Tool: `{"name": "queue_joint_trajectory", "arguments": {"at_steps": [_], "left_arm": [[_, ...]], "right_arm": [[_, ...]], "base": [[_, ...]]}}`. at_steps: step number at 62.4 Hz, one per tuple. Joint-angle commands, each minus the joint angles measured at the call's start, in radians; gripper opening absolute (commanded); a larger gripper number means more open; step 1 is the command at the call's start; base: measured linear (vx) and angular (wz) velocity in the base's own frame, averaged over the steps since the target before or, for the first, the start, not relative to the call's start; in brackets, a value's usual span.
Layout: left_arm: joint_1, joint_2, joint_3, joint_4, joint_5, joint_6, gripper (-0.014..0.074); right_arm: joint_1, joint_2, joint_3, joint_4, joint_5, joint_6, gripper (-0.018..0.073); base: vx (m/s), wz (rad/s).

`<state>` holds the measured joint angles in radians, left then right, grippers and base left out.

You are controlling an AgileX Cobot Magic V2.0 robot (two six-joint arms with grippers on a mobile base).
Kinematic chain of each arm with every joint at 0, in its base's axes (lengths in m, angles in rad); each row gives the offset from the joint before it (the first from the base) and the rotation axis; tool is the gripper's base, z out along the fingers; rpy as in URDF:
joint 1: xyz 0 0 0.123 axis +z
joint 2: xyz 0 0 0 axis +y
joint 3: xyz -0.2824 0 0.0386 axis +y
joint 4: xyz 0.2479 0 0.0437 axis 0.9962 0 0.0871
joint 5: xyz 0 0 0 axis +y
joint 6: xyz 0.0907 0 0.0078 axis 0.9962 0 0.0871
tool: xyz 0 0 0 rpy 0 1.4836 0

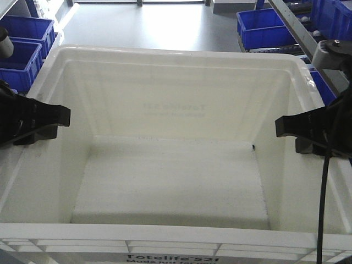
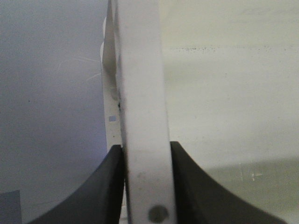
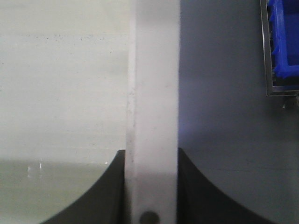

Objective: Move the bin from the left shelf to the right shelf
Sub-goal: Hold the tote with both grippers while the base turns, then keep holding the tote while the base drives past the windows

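White plastic bin (image 1: pixel 176 231) sits between both tools, left tool (image 1: pixel 59 124) and right tool (image 1: pixel 289 135) each clamped on a side rim, so move both level and in sync toward right shelf (image 1: pixel 297 32) beyond the right tool.

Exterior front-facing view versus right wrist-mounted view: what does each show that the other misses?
Only the front-facing view shows the whole empty interior of the large white plastic bin, its black Totelife print, the left gripper on the left rim and dark blue plastic crates at left. Only the right wrist view shows, close up, the rim pinched between two dark fingers and a small round mark in the rim. Both show the right gripper clamped on the bin's right rim, the grey floor and a blue crate at right.
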<state>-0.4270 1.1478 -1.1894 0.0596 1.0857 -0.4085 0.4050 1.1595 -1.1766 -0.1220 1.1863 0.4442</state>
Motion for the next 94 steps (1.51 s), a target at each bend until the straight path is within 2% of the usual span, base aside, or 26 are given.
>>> {"name": "queue_joint_trajectory", "arguments": {"at_steps": [1, 94], "left_arm": [[0.003, -0.045, -0.037, 0.091, -0.035, 0.028, 0.002], [0.003, -0.045, -0.037, 0.091, -0.036, 0.028, 0.002]], "right_arm": [[-0.02, -0.029, -0.035, -0.183, -0.01, 0.013, -0.0001], [-0.02, -0.029, -0.035, -0.184, -0.011, 0.013, -0.0001]], "base": [[0.38, 0.08], [0.36, 0.02]]}}
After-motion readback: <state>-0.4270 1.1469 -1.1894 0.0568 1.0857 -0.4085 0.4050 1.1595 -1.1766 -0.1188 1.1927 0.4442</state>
